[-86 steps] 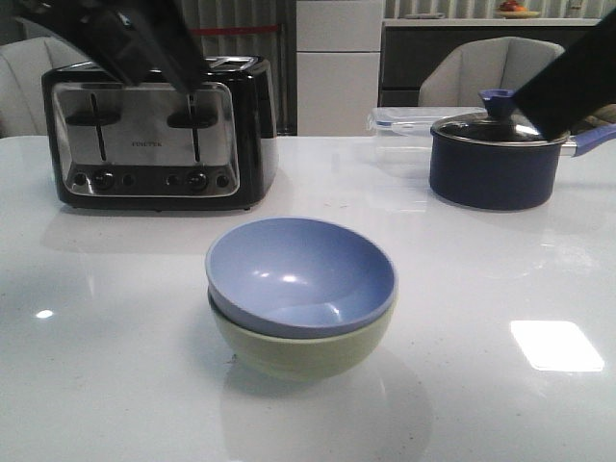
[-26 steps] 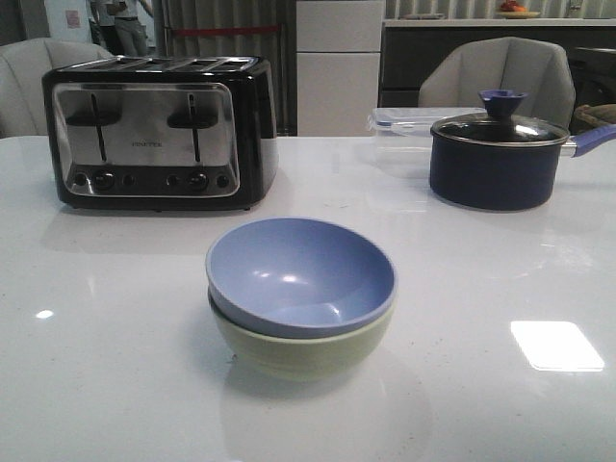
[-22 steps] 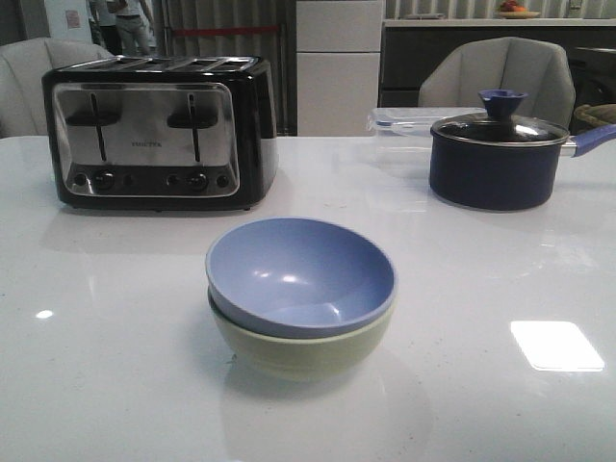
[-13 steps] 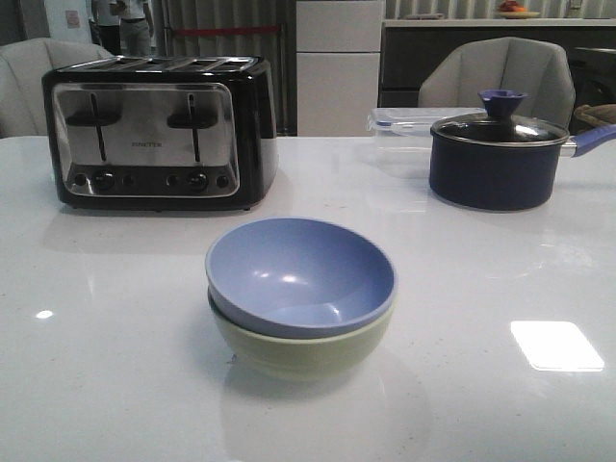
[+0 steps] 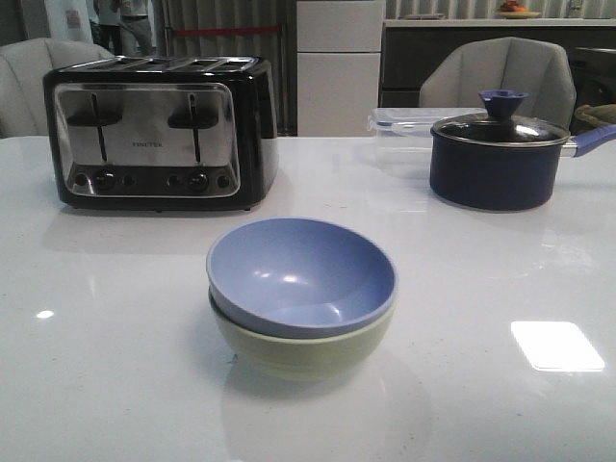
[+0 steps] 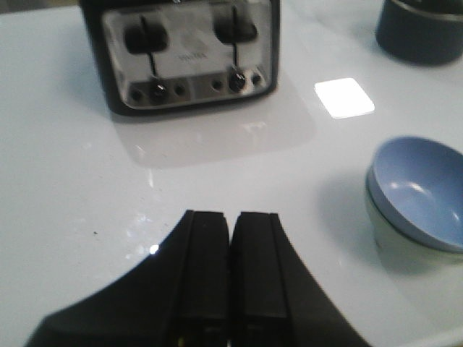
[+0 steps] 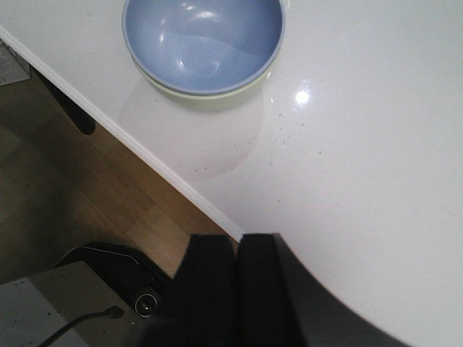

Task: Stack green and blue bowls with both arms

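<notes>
Nesting: blue bowl [image 5: 300, 272] inside green bowl [image 5: 303, 348], mid-counter [image 5: 115, 366]. Left pincer [image 6: 231, 271] and right pincer [image 7: 236, 278]: fingers pressed together, empty, both clear of the bowls.

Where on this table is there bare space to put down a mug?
Open tabletop lies left and right of the stacked blue bowl and green bowl, and in front of them. A bare gap also runs between the toaster and the saucepan. The back right is crowded: the saucepan and a clear container.
</notes>
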